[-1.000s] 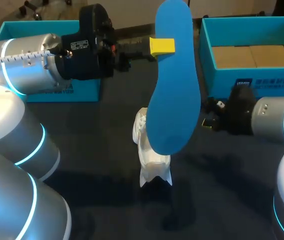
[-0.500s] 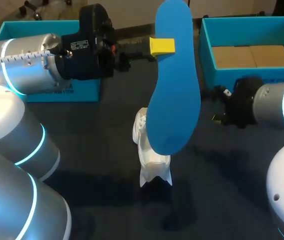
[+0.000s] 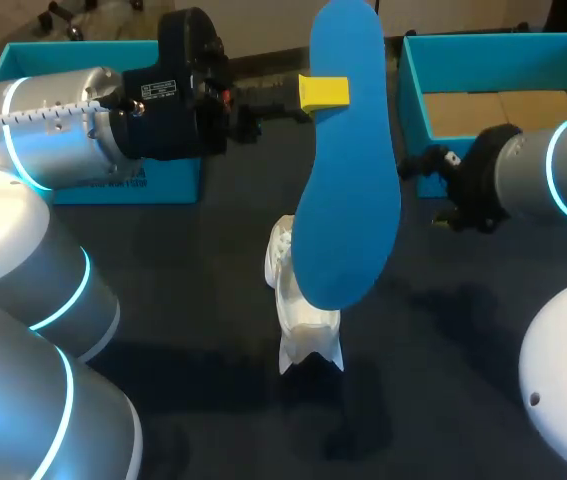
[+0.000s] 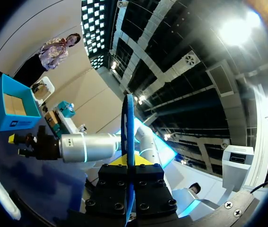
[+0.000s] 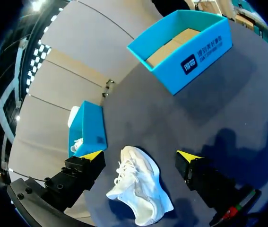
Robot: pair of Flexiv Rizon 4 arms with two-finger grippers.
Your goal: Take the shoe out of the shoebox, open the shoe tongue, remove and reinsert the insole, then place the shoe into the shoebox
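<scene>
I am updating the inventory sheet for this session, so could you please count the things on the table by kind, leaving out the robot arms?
Teal boxes: 2
White shoes: 2
Blue insole: 1
Total: 5

The left arm [image 3: 58,130] comes in from the left side and stretches almost level, high over the bench [image 3: 213,300], toward the space above the shoe [image 3: 303,320]. The left hand [image 3: 323,92] is closed on the long edge of the insole [image 3: 348,190] and holds it roughly flat over the shoe. The right arm [image 3: 553,180] reaches in from the right, to the right of the shoe. The right hand [image 5: 139,156] points toward the shoe, its fingers spread wide, and it holds nothing.
</scene>
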